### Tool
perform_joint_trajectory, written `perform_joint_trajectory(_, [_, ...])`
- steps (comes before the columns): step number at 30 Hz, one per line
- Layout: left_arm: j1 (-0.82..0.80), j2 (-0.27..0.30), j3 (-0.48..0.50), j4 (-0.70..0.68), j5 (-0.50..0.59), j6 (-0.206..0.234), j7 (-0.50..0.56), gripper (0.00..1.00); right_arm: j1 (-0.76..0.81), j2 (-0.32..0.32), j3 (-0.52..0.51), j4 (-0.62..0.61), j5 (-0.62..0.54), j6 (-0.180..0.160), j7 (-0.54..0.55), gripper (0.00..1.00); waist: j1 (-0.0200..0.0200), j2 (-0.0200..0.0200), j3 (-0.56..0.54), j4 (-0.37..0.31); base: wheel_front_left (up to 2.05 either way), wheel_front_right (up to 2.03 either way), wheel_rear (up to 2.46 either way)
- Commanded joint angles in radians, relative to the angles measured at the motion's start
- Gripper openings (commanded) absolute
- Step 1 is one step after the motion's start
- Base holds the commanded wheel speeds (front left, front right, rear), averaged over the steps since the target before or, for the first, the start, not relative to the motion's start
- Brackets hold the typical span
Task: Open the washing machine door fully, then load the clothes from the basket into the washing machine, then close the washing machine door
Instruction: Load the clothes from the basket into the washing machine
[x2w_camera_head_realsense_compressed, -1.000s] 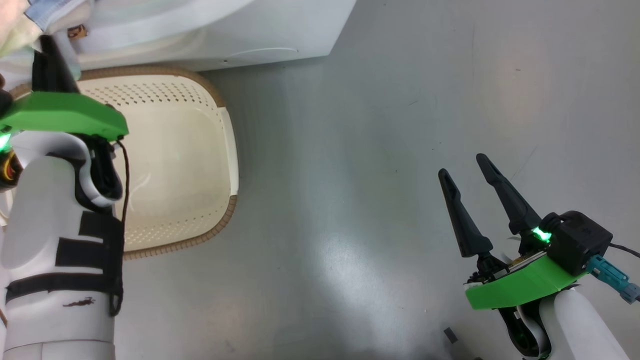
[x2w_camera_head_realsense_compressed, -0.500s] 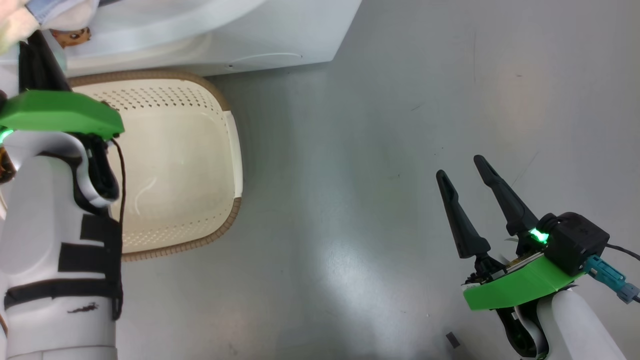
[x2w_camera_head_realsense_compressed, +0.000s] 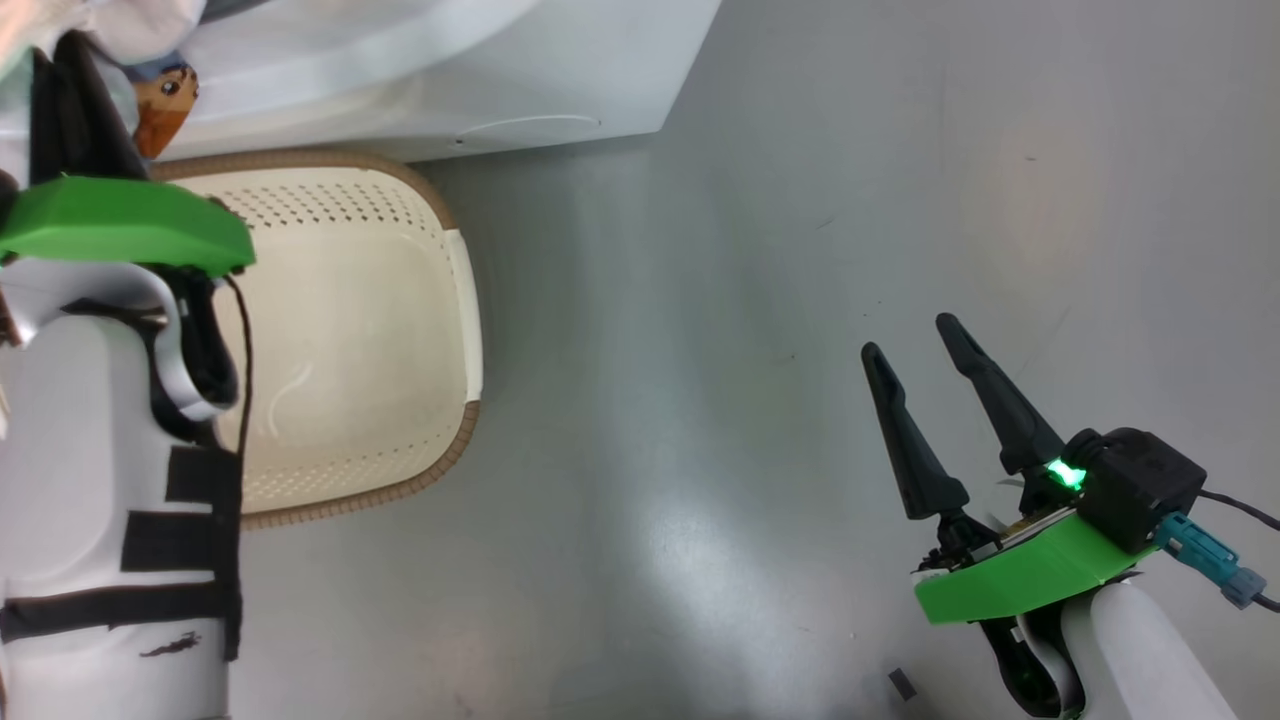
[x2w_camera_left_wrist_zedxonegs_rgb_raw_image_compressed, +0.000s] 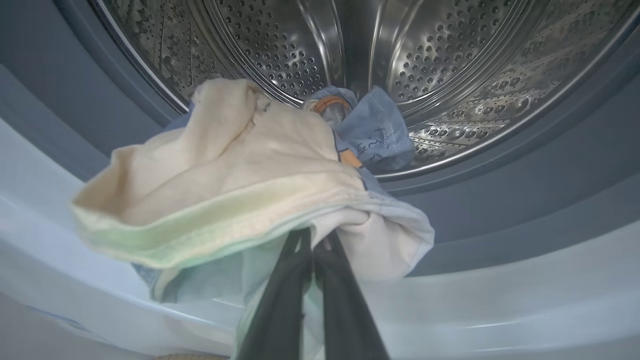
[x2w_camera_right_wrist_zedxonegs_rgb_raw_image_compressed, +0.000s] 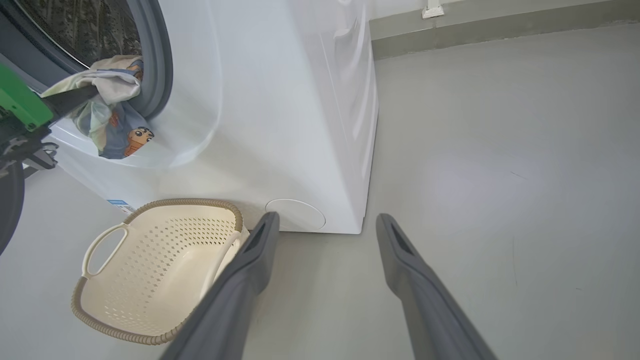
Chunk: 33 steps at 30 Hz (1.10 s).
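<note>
My left gripper is shut on the clothes, a bundle of cream cloth and light blue printed fabric. It holds them at the mouth of the washing machine, over the grey-blue gasket and before the steel drum. In the right wrist view the clothes hang over the lower lip of the opening, with my left gripper on them. The basket stands on the floor below, its inside bare. The washing machine door is open, its edge just in view at the left of the right wrist view. My right gripper is open and holds nothing.
Grey floor stretches to the right of the machine and around my right gripper. The basket sits tight against the machine's front. A wall skirting runs behind. A small dark scrap lies on the floor.
My left gripper has closed fully on the clothes and shifted slightly. The printed orange-brown figure hangs further into the head view. My right gripper has drifted a little to the left.
</note>
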<state>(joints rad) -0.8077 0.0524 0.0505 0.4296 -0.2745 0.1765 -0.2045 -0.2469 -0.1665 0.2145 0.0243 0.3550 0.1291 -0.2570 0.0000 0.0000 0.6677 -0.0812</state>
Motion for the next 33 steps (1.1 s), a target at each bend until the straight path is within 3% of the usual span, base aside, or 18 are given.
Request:
perform_joint_trajectory(1, [0.025, 0.050, 0.019, -0.043, 0.015, 0.015, 0.015, 0.00, 0.023, 0.005, 0.029, -0.015, 0.008, 0.002, -0.005, 1.00, 0.0000, 0.0000, -0.002, -0.008, 0.00, 0.00, 0.00])
perform_joint_trajectory(8, [-0.046, 0.098, 0.010, -0.034, 0.044, 0.038, 0.059, 0.00, 0.030, 0.011, 0.044, -0.006, 0.018, 0.002, -0.005, 1.00, 0.0000, 0.0000, -0.012, -0.039, 0.00, 0.00, 0.00])
perform_joint_trajectory(16, [-0.208, 0.143, -0.006, 0.118, 0.069, 0.044, 0.064, 0.00, 0.039, 0.017, 0.061, 0.008, 0.030, 0.002, -0.005, 1.00, 0.0000, 0.0000, -0.024, -0.083, 0.00, 0.00, 0.00])
perform_joint_trajectory(24, [-0.333, 0.194, -0.033, 0.297, 0.094, 0.024, 0.049, 0.00, 0.049, 0.017, 0.078, 0.017, 0.039, 0.002, -0.005, 1.00, 0.0000, 0.0000, -0.029, -0.127, 0.00, 0.00, 0.00])
perform_joint_trajectory(33, [-0.497, 0.246, -0.056, 0.487, 0.096, -0.042, -0.028, 0.00, 0.077, 0.007, 0.094, 0.023, 0.043, 0.002, -0.005, 1.00, 0.0000, 0.0000, -0.010, -0.161, 0.00, 0.00, 0.00])
